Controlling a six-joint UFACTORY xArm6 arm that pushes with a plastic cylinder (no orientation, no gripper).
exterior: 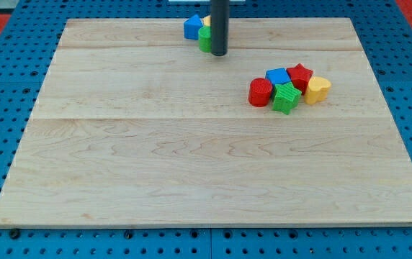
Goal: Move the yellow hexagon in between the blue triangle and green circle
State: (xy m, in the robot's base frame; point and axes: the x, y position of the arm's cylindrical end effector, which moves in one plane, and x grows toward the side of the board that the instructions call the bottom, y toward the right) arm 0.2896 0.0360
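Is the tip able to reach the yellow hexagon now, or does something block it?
Probably yes. My tip is already at the top cluster, against the green block. Only a yellow sliver shows beside the rod, with the blue block to its left, so contact cannot be told.

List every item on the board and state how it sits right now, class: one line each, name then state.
my tip: down on the board, against the top cluster.
blue block: top cluster, leftmost, touching the green block.
green block: partly hidden behind the rod.
yellow block: mostly hidden, only an edge shows.
red cylinder: right cluster, leftmost.
blue cube: behind the green star.
green star: front of the cluster.
red star: back.
yellow heart: rightmost.
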